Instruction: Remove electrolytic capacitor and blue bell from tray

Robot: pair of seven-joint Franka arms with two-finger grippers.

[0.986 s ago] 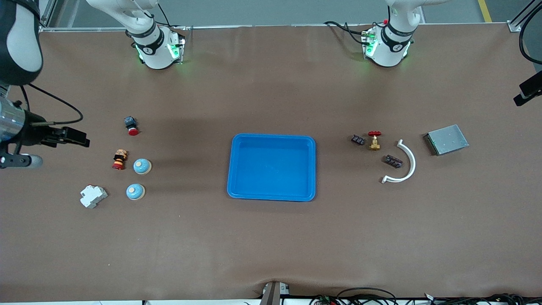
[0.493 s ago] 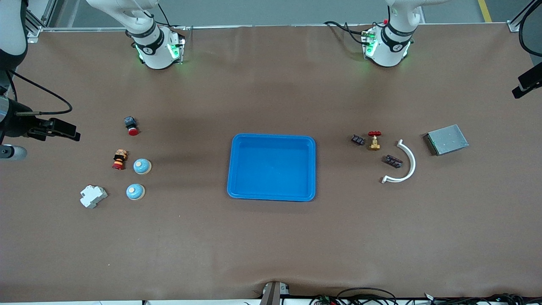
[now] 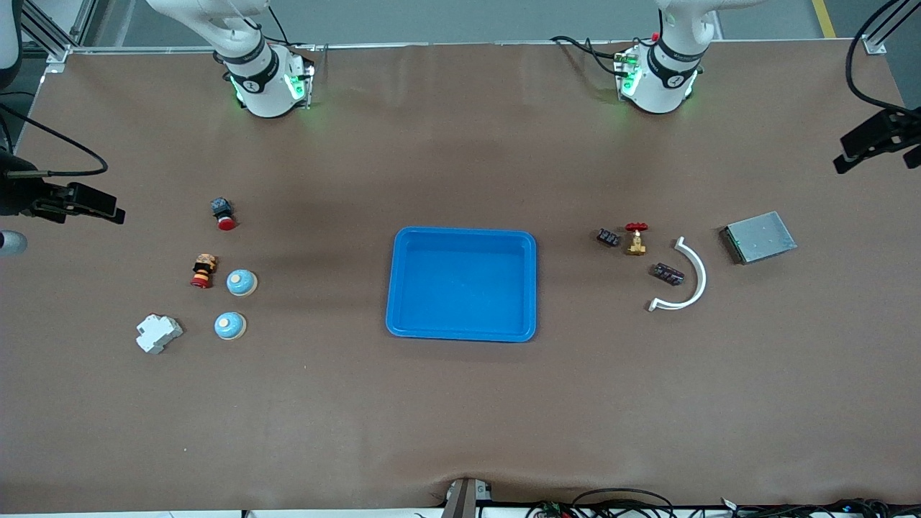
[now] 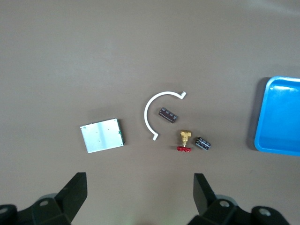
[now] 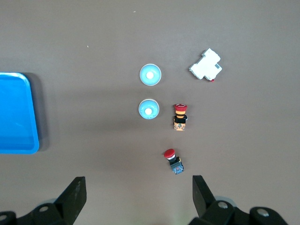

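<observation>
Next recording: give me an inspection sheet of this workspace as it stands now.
Surface: brown table, blue tray at the middle, nothing in it.
Job's things: two blue bells toward the right arm's end; two dark capacitors toward the left arm's end.
Clutter: two red push buttons, white breaker, brass valve, white curved strip, metal box.
Grippers: left gripper and right gripper open, holding nothing, high over their ends.
Cables: along the table's edges.
Surroundings: two white robot arms at the table's back edge.
</observation>
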